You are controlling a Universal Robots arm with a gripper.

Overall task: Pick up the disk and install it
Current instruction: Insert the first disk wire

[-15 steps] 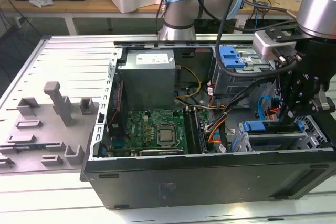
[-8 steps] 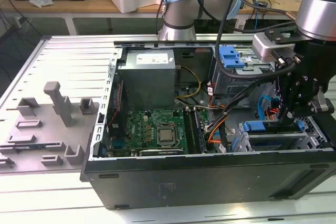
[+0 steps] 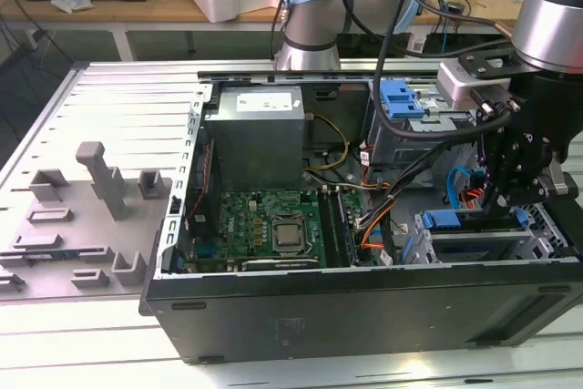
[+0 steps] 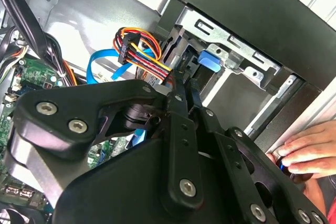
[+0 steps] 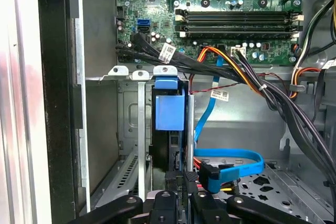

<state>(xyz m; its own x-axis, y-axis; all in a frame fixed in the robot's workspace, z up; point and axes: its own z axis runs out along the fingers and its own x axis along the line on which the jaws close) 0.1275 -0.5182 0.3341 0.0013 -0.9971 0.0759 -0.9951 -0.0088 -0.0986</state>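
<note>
Workshop benches are sitting behind a grooved metal table bearing an open computer case. Inside the case, the gripper is hanging over the drive cage at the corner farthest from the power supply. The disk is standing on edge in that cage in the first wrist view, its blue frame uppermost. The gripper's fingers are reaching down on either side of it; whether they are clamping it I cannot tell. I judge it stiff, fairly heavy and shock-sensitive, best held by its flat sides. A blue data cable and power wires are crowding beside the cage. A person's hands are holding a small dark thing beyond the case.
</note>
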